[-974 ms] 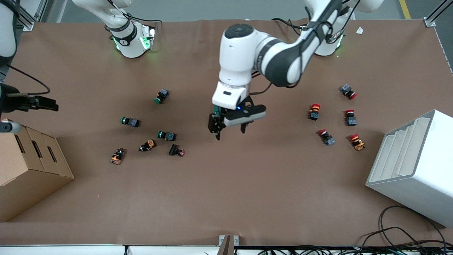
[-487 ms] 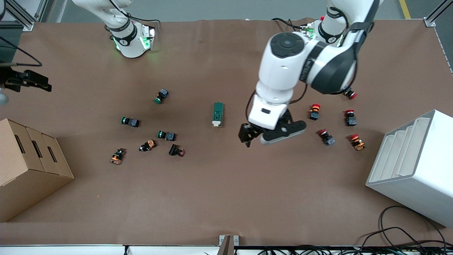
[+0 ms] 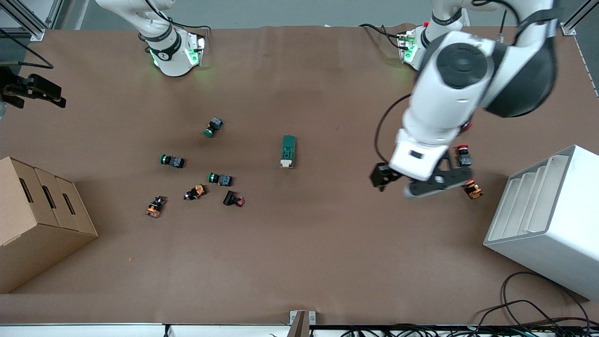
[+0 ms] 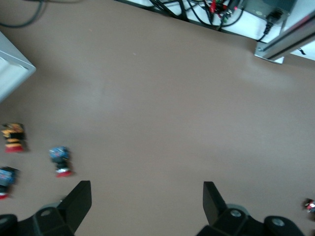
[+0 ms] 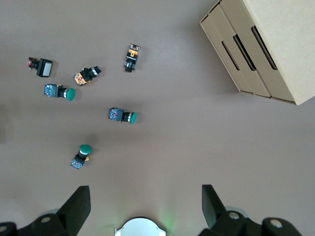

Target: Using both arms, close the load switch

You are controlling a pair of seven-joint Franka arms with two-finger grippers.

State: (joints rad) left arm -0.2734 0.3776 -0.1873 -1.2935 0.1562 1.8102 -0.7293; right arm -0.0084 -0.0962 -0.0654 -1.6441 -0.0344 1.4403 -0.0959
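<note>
The load switch (image 3: 288,151) is a narrow dark-green block with a cream lever end, lying alone at mid-table. Neither wrist view shows it. My left gripper (image 3: 398,183) hangs open over bare table beside the red-capped push buttons, well off the switch toward the left arm's end. In the left wrist view its fingers (image 4: 78,199) stand wide apart around nothing, and the left gripper (image 4: 146,191) looks down on plain brown mat. My right gripper (image 3: 40,90) hovers open above the right arm's end of the table, over bare table on the bases' side of the cardboard box; the right gripper (image 5: 145,192) holds nothing.
Green-capped push buttons (image 3: 214,126) (image 5: 82,156) and orange and black parts (image 3: 195,192) lie scattered toward the right arm's end. Red-capped buttons (image 3: 463,157) (image 4: 61,161) lie near the white rack (image 3: 547,215). A cardboard box (image 3: 37,210) (image 5: 266,44) stands at the right arm's end.
The left arm has swung from directly over the load switch toward its own end of the table, uncovering the switch. The right gripper drifted slightly toward the bases' side.
</note>
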